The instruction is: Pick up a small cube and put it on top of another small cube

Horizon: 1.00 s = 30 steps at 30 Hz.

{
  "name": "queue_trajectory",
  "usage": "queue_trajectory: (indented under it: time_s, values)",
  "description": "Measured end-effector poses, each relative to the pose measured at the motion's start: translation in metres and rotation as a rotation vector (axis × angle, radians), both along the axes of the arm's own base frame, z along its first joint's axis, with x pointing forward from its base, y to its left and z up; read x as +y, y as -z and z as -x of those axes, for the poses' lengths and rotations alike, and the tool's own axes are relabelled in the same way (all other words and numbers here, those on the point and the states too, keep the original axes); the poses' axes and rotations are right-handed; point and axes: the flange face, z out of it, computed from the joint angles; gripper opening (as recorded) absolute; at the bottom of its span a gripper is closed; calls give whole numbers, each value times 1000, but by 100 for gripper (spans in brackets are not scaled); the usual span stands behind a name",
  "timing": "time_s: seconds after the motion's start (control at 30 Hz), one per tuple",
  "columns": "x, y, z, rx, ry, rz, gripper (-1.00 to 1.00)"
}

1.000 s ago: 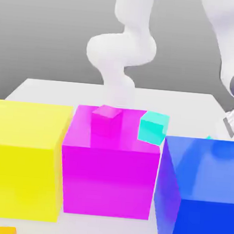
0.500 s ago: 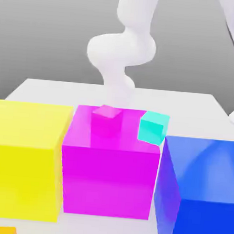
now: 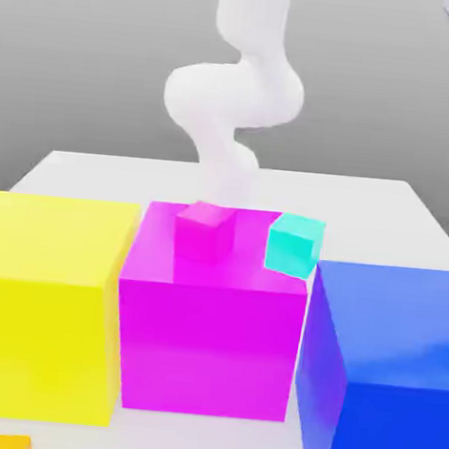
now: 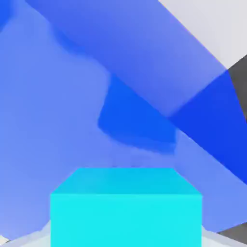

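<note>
Sky-blue small cube (image 4: pixel 126 219) sits between the fingertips of the gripper (image 4: pixel 126 236), which is closed on it. Beyond the gripped cube, facing the hand, lies the large deep-blue cube (image 4: pixel 58 111), with pale tabletop (image 4: pixel 207 24) past its edge.

The big blue cube (image 3: pixel 392 329) looked like smooth, glossy plastic, with soft reflections across its faces. The magenta cube (image 3: pixel 208 350) had a faint sheen, the yellow cube (image 3: pixel 35 346) seemed smooth, and the pale desk (image 3: pixel 364 212) looked plain and smooth.
</note>
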Motion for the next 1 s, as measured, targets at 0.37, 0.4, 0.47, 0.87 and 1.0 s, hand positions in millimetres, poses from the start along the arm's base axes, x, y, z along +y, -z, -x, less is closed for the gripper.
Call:
queue_trajectory:
  time_s: [0.37,0.4,0.47,0.87,1.0]
  values:
    - [-188,-25,-14,-325,943,-30,-100]
    - [-204,-30,-12,-360,1033,-40,-100]
    - [-233,-42,-5,-432,1211,-64,-100]
    - [-372,-117,71,-772,2288,-324,-100]
    - [-378,-129,96,-795,2576,-414,-100]
